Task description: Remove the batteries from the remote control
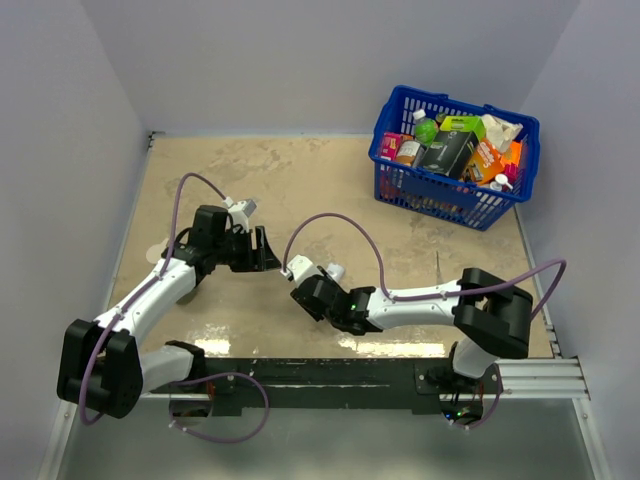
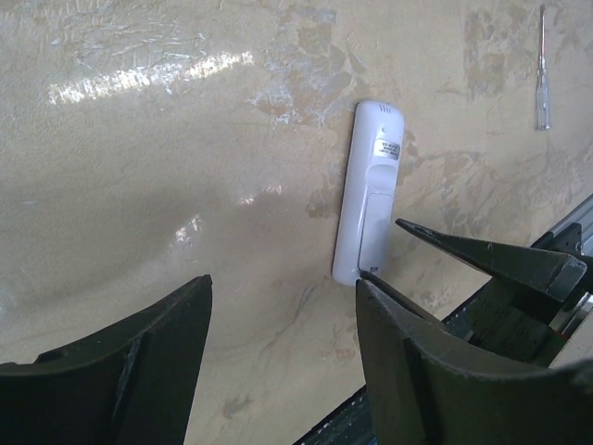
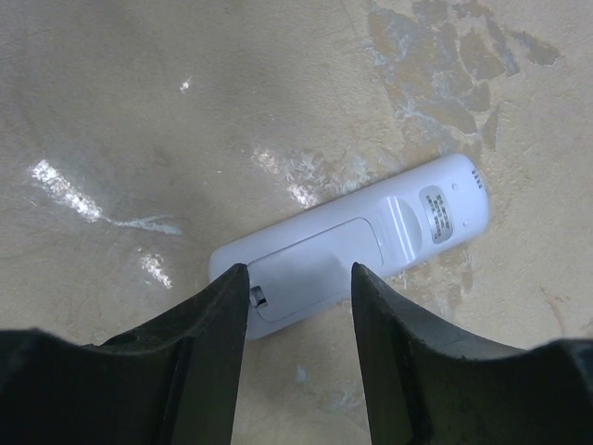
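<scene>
The remote control (image 3: 352,246) lies flat on the table with its back face up and its battery cover closed. It also shows in the left wrist view (image 2: 369,190). The batteries are hidden under the cover. My right gripper (image 3: 298,273) is open, just above the remote's cover end, with one finger on each side of the cover latch (image 3: 258,297). My left gripper (image 2: 283,287) is open and empty, a little to the left of the remote. In the top view the left gripper (image 1: 265,250) and the right gripper (image 1: 300,292) stand close together mid-table.
A blue basket (image 1: 440,200) full of groceries stands at the back right. A thin clear screwdriver-like tool (image 2: 542,65) lies on the table to the right of the remote, and it also shows in the top view (image 1: 437,264). A metal rail (image 1: 400,375) runs along the near edge.
</scene>
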`<state>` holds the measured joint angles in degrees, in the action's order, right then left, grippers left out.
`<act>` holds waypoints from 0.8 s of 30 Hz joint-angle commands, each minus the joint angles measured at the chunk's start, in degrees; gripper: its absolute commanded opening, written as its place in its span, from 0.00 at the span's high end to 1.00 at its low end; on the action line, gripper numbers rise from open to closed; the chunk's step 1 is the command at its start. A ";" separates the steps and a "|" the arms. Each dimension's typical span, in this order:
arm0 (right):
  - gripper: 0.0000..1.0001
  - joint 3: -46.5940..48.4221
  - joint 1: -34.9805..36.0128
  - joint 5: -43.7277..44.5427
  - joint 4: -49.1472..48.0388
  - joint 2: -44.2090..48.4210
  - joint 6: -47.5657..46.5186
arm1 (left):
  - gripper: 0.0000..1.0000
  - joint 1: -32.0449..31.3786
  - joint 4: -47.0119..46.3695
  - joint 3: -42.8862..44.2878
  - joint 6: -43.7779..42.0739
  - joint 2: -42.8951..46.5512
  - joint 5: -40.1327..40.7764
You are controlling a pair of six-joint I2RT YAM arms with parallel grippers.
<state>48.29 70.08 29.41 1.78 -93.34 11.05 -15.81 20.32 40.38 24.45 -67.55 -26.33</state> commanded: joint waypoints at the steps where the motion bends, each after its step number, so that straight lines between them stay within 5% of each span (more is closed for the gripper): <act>1: 0.51 1.10 -0.21 5.03 3.93 2.46 0.55 | 0.32 -0.01 -1.16 -0.21 -0.45 0.84 0.22; 12: 0.51 3.91 -0.39 13.40 11.84 3.52 8.98 | 0.32 -0.01 -1.16 -0.13 -0.36 0.66 0.22; 24: 0.43 1.28 -4.94 -10.77 8.15 9.66 0.64 | 0.32 -0.01 -0.72 -0.21 -0.36 1.54 0.66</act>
<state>50.00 68.40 26.65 11.53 -86.35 14.81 -15.81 20.40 40.38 24.45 -67.48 -26.13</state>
